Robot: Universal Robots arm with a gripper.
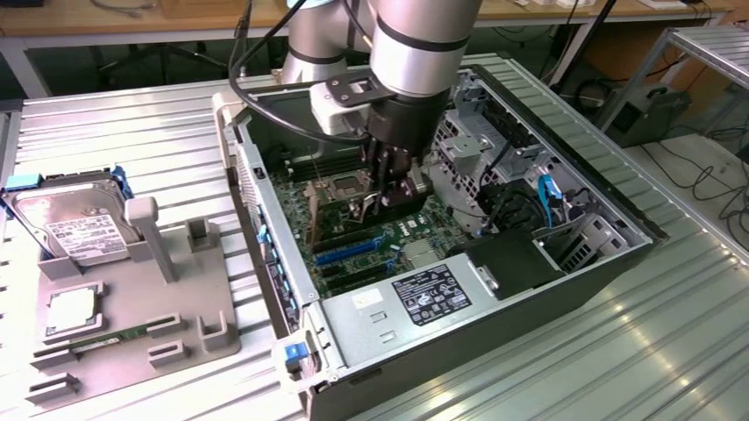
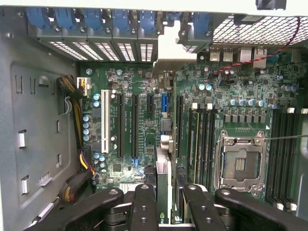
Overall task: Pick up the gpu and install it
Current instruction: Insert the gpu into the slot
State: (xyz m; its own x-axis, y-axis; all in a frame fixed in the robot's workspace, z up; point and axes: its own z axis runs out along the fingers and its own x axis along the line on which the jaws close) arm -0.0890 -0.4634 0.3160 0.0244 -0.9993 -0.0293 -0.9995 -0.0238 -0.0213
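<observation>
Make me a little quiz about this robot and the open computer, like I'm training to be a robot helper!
1. True or false: the gripper hangs over the gray holder.
2. Which thing rests in the gray holder? A) a hard drive B) a screwdriver C) a cup
3. Fill in: inside the computer case, the gripper is shut on the ____.

Key: 1 false, it is inside the computer case. 2 A. 3 graphics card.
</observation>
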